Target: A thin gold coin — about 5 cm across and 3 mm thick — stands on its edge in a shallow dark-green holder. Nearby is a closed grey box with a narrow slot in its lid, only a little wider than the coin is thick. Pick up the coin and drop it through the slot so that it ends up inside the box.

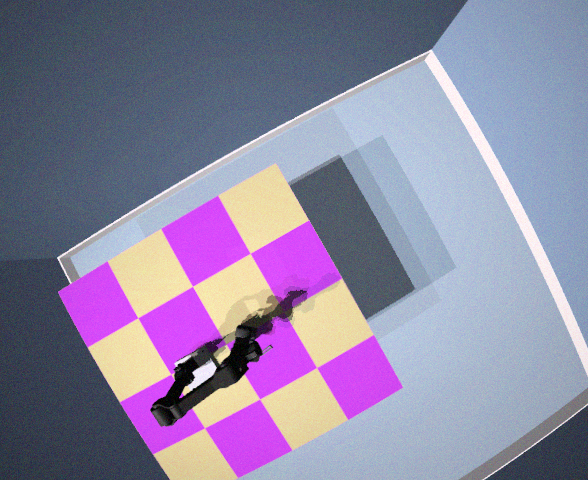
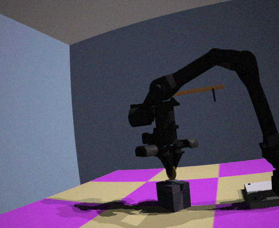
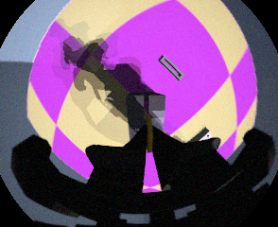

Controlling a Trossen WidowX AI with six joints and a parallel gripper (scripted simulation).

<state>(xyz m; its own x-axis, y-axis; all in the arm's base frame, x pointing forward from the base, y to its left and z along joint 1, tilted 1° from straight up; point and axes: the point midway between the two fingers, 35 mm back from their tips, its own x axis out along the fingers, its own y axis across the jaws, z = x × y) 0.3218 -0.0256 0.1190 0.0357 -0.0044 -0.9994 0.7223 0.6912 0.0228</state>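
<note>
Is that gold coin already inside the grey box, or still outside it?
Outside. The coin hangs on edge, pinched in the shut gripper, just above the grey box lid.

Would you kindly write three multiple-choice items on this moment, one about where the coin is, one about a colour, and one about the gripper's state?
1. Where is the coin?
A. Lying flat on the checkered table
B. Just above the lid of the grey box
C. Standing in the holder

2. Which two colours make up the table checks?
A. Magenta and tan
B. Green and white
C. Red and black

3. What is the gripper doing?
A. Open, holding nothing
B. Shut on nothing
C. Shut on the coin

Answers:
1 B, the exterior view shows the coin hanging right over the box top.
2 A, every view shows magenta and tan squares.
3 C, the coin's gold edge sticks out below the closed fingers.
</note>
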